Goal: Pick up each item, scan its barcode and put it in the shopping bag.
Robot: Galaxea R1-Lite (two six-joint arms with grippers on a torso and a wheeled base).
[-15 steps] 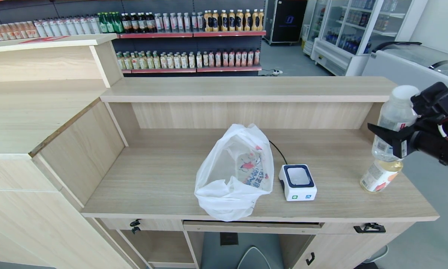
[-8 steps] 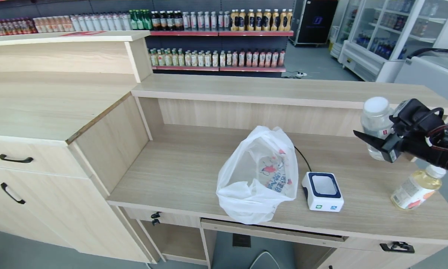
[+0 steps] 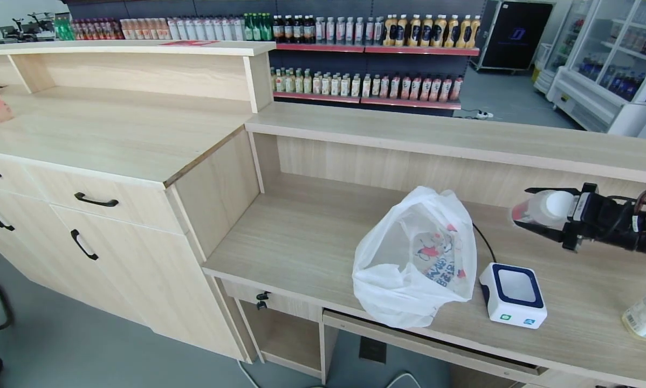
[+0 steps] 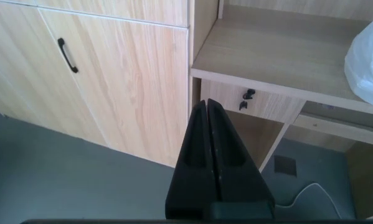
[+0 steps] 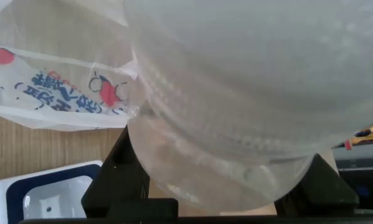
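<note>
With our right tool (image 3: 521,206) clamped on the clear bottle (image 3: 544,210), held sideways above the table (image 3: 312,237) beyond the scanner (image 3: 514,293), beside the shopping bag (image 3: 414,258), we judge it best to lower it slowly, barcode facing the scanner's window.

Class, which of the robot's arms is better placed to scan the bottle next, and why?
Right. The right gripper holds the bottle above the counter, close to the scanner. The left gripper is shut, empty, low beside the cabinet, far from both.
</note>
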